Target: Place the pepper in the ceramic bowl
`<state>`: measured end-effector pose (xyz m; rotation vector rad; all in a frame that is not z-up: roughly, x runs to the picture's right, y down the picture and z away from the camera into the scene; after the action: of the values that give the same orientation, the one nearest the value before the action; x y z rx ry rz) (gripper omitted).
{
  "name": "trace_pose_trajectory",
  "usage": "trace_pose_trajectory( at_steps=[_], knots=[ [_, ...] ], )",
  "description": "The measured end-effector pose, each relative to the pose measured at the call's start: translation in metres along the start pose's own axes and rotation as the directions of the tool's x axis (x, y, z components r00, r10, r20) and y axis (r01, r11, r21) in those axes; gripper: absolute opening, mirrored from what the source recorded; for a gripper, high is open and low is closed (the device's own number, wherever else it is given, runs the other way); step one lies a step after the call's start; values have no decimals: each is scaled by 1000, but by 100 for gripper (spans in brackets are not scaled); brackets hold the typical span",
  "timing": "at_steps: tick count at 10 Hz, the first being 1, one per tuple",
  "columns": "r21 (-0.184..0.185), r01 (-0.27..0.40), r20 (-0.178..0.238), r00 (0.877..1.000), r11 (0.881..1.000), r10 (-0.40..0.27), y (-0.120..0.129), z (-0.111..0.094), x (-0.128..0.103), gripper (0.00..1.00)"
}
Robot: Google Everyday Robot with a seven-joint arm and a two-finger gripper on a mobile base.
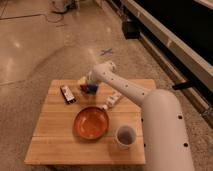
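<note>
The pincer (88,83) hangs, seemingly just above the pepper (84,90), beyond the ceramic bowl (91,123).

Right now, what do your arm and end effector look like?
The arm is glossy white, built of thick rounded tube segments with a bulbous joint at its far bend and small dark dots on the wide near segment. No cables or sleeve show. The end effector, low over the far edge of the table, looks pale; detail cannot be told.
</note>
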<state>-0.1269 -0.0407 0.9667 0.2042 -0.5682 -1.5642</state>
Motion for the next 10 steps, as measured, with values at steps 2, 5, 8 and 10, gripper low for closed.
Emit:
trace_pose_trajectory(
  at_steps=[2, 5, 8, 10],
  knots=[
    [-13, 15, 21, 1000, 1000, -15, -4, 11, -4, 80],
    [-32, 25, 37, 999, 999, -24, -3, 21, -5, 80],
    [-44, 34, 51, 998, 998, -32, -4, 28, -7, 58],
    [-46, 36, 55, 998, 998, -34, -5, 30, -8, 40]
  ],
)
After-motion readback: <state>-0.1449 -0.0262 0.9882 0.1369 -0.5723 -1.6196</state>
